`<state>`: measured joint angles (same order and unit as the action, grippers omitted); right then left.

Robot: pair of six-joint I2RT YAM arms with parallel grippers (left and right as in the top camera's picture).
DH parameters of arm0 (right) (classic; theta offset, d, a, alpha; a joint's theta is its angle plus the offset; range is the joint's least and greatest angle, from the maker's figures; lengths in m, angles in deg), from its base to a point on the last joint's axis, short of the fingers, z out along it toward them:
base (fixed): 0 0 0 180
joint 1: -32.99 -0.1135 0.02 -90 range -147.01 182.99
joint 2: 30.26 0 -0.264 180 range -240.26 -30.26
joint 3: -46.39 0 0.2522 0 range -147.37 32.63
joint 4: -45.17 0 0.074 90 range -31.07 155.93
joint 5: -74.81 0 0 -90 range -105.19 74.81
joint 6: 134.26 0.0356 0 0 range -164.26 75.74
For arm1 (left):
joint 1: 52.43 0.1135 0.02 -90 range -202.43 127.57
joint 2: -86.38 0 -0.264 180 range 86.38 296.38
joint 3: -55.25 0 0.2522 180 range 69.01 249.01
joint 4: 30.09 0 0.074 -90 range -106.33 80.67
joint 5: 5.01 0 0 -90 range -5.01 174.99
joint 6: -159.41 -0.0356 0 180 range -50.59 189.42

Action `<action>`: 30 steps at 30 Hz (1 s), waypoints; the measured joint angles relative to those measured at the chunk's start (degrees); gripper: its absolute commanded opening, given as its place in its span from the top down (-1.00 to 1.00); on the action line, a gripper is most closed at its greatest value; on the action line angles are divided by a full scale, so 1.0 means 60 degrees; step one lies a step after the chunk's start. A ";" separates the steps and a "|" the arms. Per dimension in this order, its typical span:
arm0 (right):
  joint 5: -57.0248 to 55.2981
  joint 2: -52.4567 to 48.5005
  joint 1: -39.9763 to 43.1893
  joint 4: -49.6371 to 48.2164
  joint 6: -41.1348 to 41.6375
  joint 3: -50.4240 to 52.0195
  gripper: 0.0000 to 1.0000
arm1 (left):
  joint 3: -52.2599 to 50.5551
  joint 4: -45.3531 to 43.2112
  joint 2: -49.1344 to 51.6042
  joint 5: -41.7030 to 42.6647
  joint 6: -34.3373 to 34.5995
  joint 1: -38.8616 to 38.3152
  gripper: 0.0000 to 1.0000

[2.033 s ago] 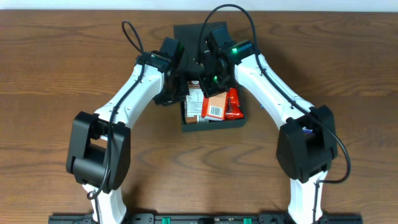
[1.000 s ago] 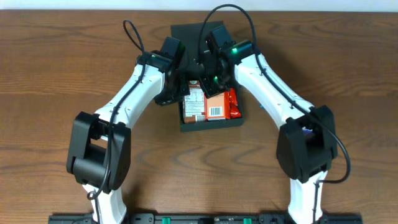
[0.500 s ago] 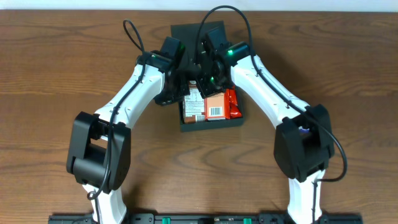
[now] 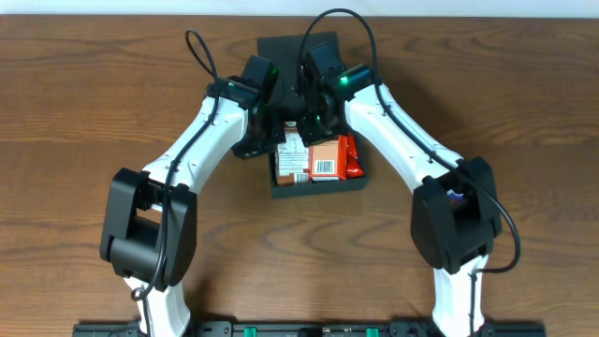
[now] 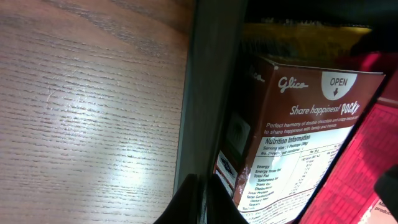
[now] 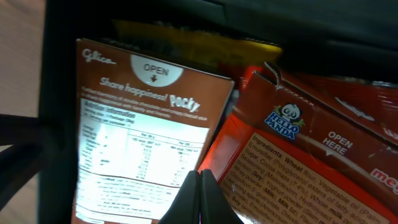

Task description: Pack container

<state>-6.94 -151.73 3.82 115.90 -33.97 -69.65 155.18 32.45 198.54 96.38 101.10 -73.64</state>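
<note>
Here, 1 container, 2 snack boxes; perhaps 1 yellow packet

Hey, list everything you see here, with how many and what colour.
container: one, dark, table centre, lid flap open behind
Pocky box: one, brown, inside container, left
Hello Panda box: one, orange-red, inside, beside Pocky box
red packet: one, red, inside, right
yellow packet: one, yellow, partly hidden beyond the boxes
table: one, brown wood
left arm: one, white and black, jaws shut by container's left wall
right arm: one, white and black, jaws shut over the boxes
</note>
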 measured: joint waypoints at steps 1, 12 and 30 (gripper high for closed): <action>-0.0087 0.0000 -0.0004 0.0033 0.0000 0.0000 0.96 | 0.0000 0.0000 0.0000 0.0000 0.0000 0.0000 0.88; -0.0794 0.0000 -0.0004 0.0393 -0.0004 0.0022 0.96 | 0.0000 0.0000 0.0000 0.0000 0.0000 0.0000 0.88; -0.0372 0.0579 0.0557 0.0361 -0.0044 -0.0026 0.97 | 0.0000 0.0000 0.0000 0.0000 0.0000 0.0000 0.88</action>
<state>-9.17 -148.25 7.17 118.06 -34.24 -69.80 155.18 32.45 198.54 96.38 101.10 -73.64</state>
